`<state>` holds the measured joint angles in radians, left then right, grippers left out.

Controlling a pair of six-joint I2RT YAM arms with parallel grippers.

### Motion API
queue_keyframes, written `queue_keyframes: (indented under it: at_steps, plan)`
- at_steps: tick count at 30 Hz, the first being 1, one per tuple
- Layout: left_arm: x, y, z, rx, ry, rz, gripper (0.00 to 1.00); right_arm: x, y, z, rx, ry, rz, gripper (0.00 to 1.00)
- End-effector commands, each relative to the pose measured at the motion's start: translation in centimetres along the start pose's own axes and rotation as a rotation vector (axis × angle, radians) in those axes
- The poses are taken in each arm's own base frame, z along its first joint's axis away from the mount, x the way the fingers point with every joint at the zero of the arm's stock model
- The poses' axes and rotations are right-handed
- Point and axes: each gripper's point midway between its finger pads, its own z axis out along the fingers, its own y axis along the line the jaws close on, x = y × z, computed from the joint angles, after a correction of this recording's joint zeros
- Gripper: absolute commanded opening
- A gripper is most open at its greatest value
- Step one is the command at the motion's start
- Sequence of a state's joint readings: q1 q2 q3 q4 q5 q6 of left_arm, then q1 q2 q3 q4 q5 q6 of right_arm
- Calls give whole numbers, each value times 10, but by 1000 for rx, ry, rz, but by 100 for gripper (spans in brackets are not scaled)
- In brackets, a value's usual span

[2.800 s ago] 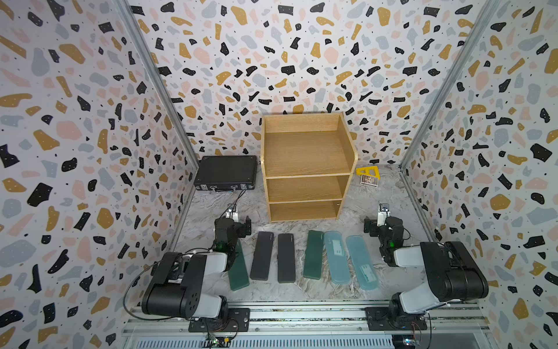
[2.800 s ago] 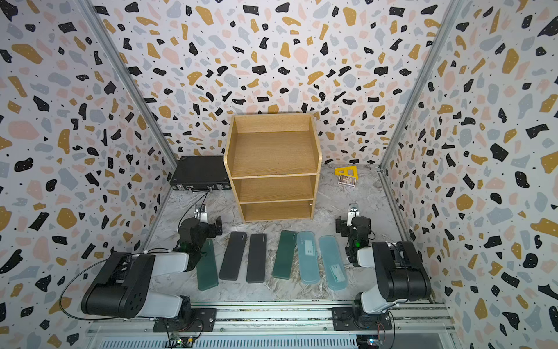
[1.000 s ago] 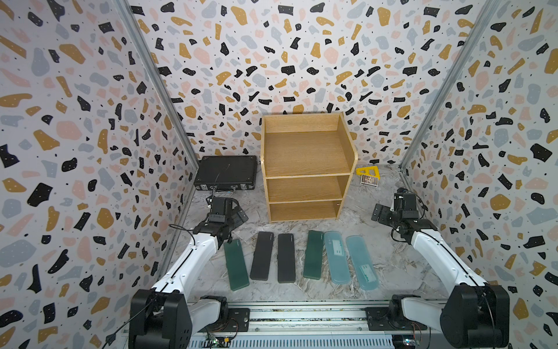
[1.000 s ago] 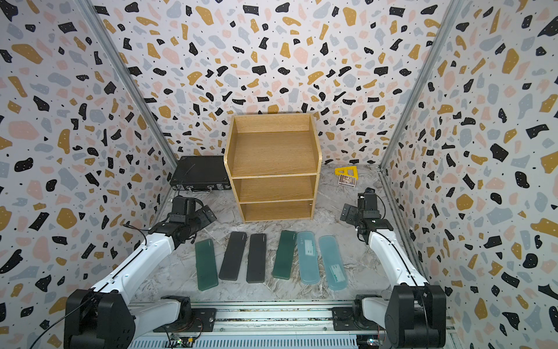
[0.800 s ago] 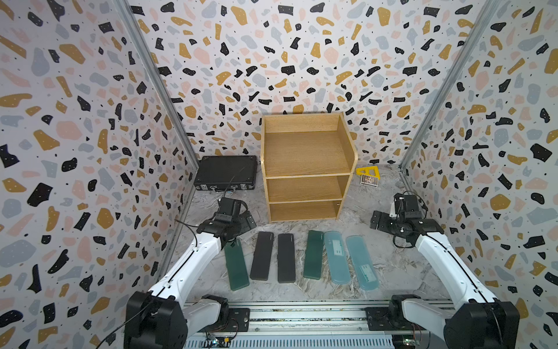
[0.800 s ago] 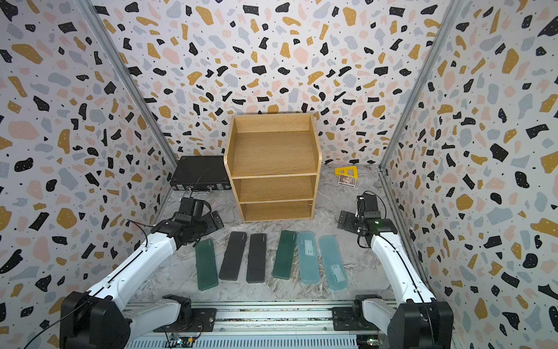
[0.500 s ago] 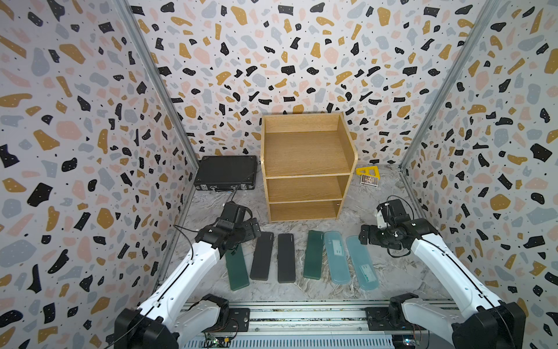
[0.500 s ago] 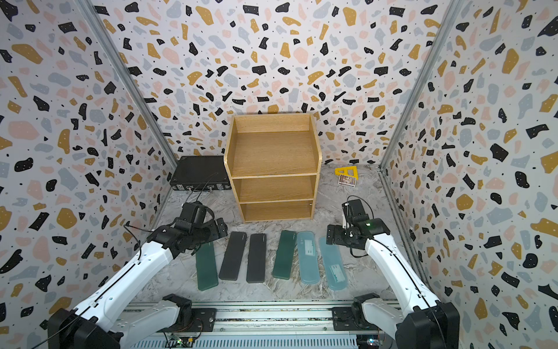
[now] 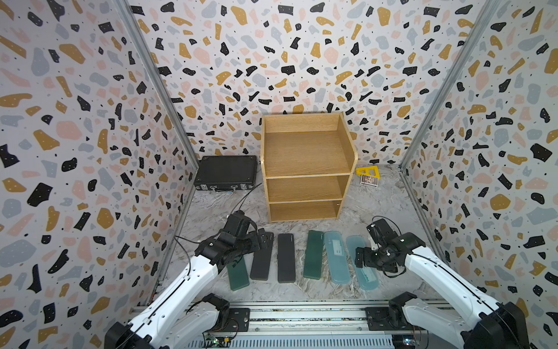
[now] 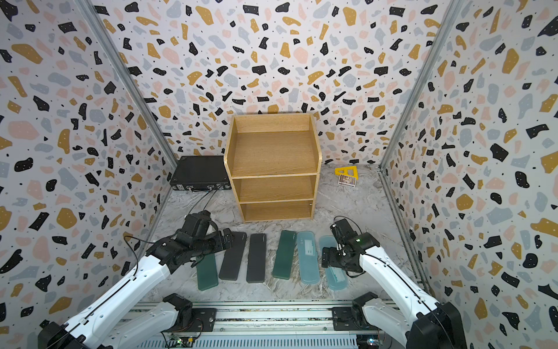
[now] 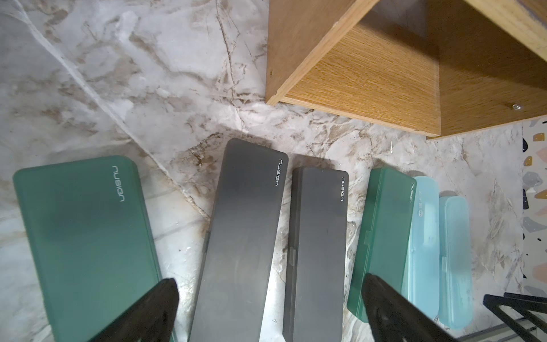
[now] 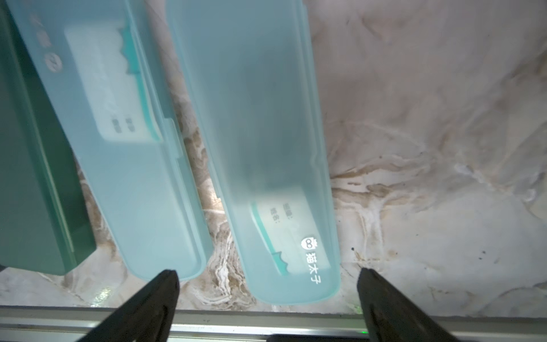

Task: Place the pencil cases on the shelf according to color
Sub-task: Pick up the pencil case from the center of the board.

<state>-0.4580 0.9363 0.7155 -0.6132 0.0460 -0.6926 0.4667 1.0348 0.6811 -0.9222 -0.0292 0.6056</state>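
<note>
- Holding my left hand point(image 11: 268, 281) apart above the black cases point(image 11: 245, 237).
- My right hand point(image 12: 268, 274), apart, hangs over the rightmost blue case point(image 12: 260, 118).
- All pencil cases point(image 9: 286, 256) lie at six o'clock from the shelf point(image 9: 305, 157).

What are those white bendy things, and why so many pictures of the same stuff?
They are two robot arms. Each ends in a claw; the left claw and the right claw are open, holding nothing. Two pictures look down from above; two are taken from the arms' wrists. On the table lie six pencil cases in a row, left to right: green, black, black, green, blue, blue. Behind them stand a bare wooden shelf, a black briefcase and a yellow ruler.
</note>
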Motion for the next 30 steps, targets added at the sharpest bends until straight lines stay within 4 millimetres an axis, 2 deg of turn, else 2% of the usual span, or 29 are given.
queue_keyframes:
  at_steps: [1, 8, 12, 20, 30]
  plan:
    - [6, -6, 5, 26, 9, 14, 100, 3, -4, 1, 52, -17, 15, 99]
    - [17, -6, 13, 31, 33, 33, 100, 15, -8, 12, 154, 4, -28, 99]
    - [20, -6, 15, 37, 38, 40, 100, 15, -13, 20, 220, 10, -45, 100]
    - [22, -6, 15, 41, 42, 46, 100, 13, -6, 41, 193, 2, -46, 97]
    - [23, -6, 14, 36, 46, 53, 100, 14, -1, 44, 171, 13, -70, 91]
